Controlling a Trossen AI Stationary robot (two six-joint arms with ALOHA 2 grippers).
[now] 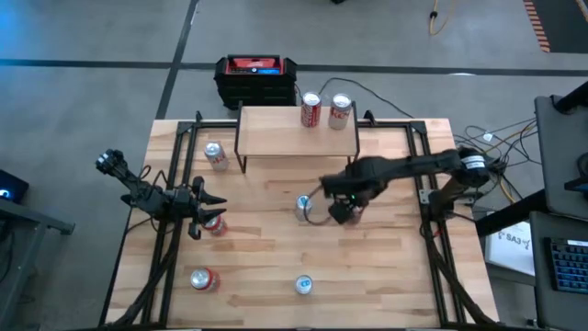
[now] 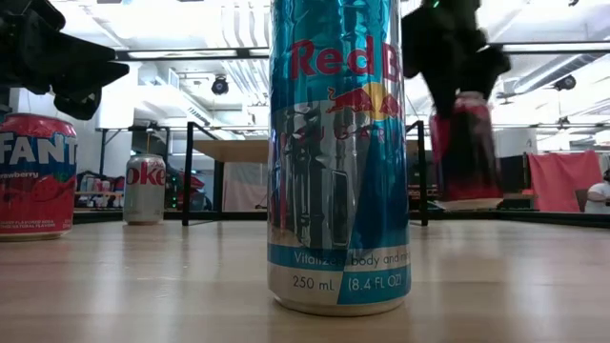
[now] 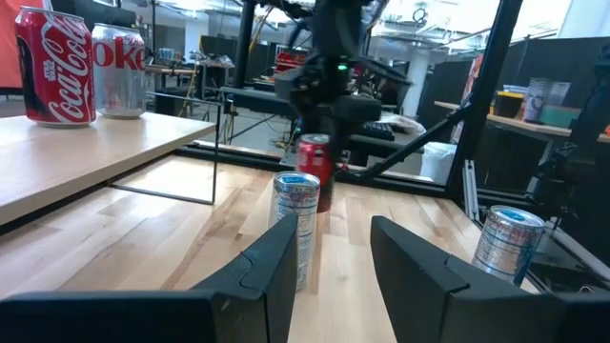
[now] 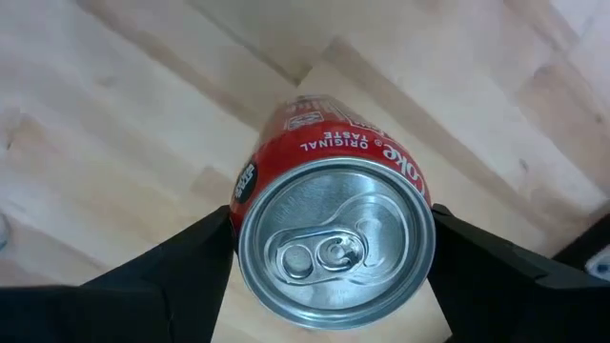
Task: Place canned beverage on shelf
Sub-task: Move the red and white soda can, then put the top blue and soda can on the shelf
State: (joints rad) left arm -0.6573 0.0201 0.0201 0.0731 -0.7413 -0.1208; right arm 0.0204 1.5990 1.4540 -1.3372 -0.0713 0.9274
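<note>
R gripper (image 4: 334, 250) clamps a red Coke can (image 4: 335, 238) by its sides near the top, upright, over mid-table, near the shelf (image 1: 296, 131). Prob full: heavyish, rigid, slick metal, so grip mid-wall, firm. L gripper (image 1: 204, 210) part open, empty, at table's left.

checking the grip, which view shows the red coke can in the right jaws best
The right wrist view: the red Coke can fills it, top up, dark fingers on both sides. The left wrist view shows it small under the right gripper; the low view blurs it; the high view hides it.
</note>
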